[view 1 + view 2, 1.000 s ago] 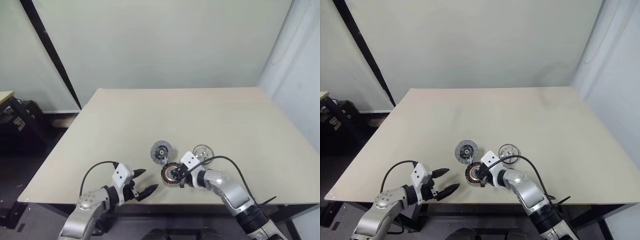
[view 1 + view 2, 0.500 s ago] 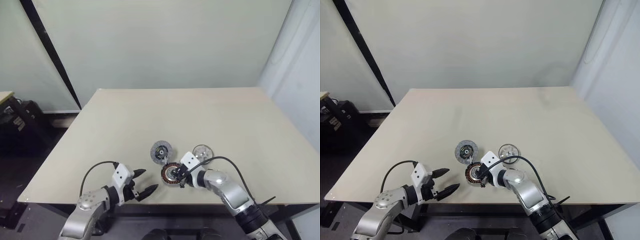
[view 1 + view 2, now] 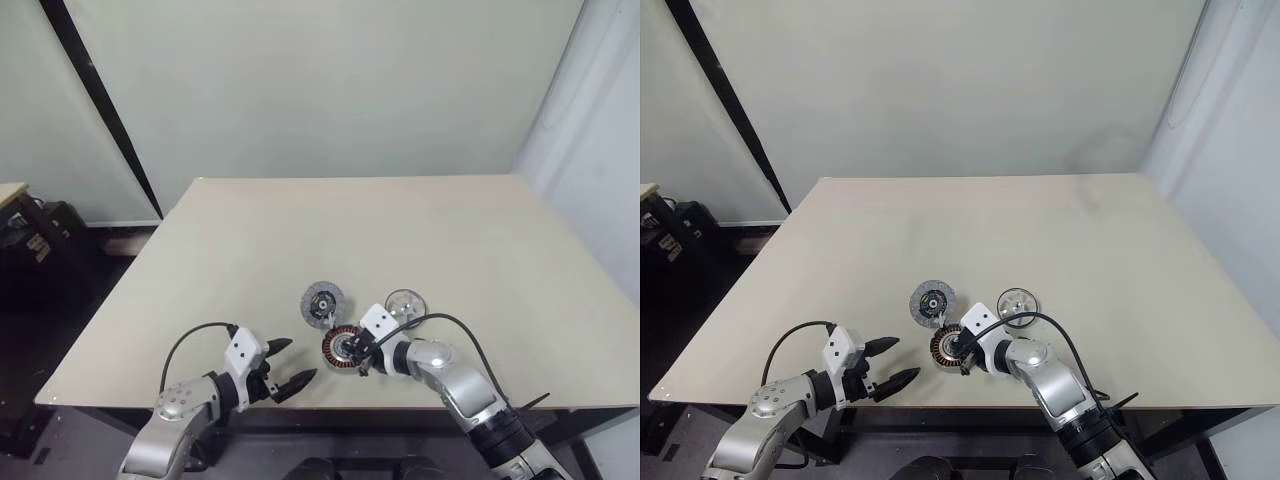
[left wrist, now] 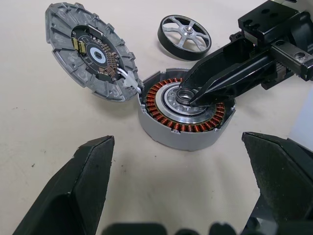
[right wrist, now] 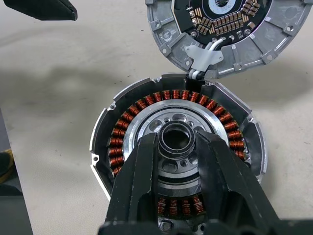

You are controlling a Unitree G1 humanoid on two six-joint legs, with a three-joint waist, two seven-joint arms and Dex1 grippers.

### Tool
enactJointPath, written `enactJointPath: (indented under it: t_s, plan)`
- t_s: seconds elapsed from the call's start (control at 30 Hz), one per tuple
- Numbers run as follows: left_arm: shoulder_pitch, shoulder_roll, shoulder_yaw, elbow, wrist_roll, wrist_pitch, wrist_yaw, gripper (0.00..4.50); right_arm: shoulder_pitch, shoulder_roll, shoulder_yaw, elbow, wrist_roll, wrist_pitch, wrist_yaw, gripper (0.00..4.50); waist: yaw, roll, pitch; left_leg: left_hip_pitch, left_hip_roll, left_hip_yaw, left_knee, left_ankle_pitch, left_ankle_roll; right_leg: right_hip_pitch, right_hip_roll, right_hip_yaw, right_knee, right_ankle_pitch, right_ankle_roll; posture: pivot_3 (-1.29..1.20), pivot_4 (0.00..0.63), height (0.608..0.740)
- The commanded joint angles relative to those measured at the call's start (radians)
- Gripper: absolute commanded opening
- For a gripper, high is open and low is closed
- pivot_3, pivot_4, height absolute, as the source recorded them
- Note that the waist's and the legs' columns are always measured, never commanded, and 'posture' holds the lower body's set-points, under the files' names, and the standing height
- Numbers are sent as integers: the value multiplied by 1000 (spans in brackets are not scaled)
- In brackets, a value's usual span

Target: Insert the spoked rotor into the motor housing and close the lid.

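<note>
1. Three round parts lie close together near the front edge of the surface (image 3: 200,260): we see the motor housing (image 4: 183,117) flat with its open face up, copper windings ringing a shiny silver centre.
2. We see the lid (image 4: 90,51) just beside the housing on its far side, tilted with its inner face showing and its lower rim at the housing's wall, joined there by short pale wires.
3. We see the spoked rotor (image 4: 184,37) flat on the surface, spokes up, near the housing but apart from it, to the robot's right of the lid.
4. Our right claw (image 5: 177,147) reaches over the housing from the right, its two black fingers clamped on a small dark ring (image 5: 175,138) at the housing's centre.
5. Our left claw (image 3: 290,365) hangs at the front edge, left of the housing and apart from it, fingers spread wide and holding nothing.
</note>
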Motion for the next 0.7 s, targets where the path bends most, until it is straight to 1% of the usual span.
enactJointPath:
  t_s: [0.03,0.37,0.43,0.47,0.6,0.63,0.67,0.7]
  plan:
    - [-16,-1,3,-14,7,-18,1,4500,-6,2,5,-14,0,3,9,797,0,0,0,0,0,0,0,0,0,0,0,0,0,0,0,0,0,740]
    - [-18,-1,4,-11,8,-20,1,4500,-4,3,10,-9,-2,4,12,797,0,0,0,0,0,0,0,0,0,0,0,0,0,0,0,0,0,740]
    - [-18,-1,4,-10,9,-20,1,4500,-4,3,12,-8,-1,7,14,1537,0,0,0,0,0,0,0,0,0,0,0,0,0,0,0,0,0,740]
    - [-18,-1,5,-9,9,-21,1,4500,-4,3,12,-8,-1,7,14,1798,0,0,0,0,0,0,0,0,0,0,0,0,0,0,0,0,0,740]
    - [-17,0,4,-8,12,-22,1,4500,-3,7,4,-13,3,6,14,3123,0,0,0,1,0,0,0,0,0,0,0,0,0,0,0,0,0,740]
    - [-17,0,3,-8,12,-22,1,4500,-3,8,2,-17,4,8,14,3529,0,0,0,1,0,0,0,0,0,1,0,0,0,0,0,0,0,740]
    - [-17,0,3,-8,13,-22,1,4500,-3,9,-1,-26,9,11,17,3806,1,0,0,1,0,0,0,0,0,1,0,0,0,0,0,0,0,740]
    - [-18,-1,3,-8,14,-22,0,4500,-3,11,-4,-33,12,14,19,3806,1,0,0,1,0,0,1,0,0,1,0,0,0,0,0,0,0,740]
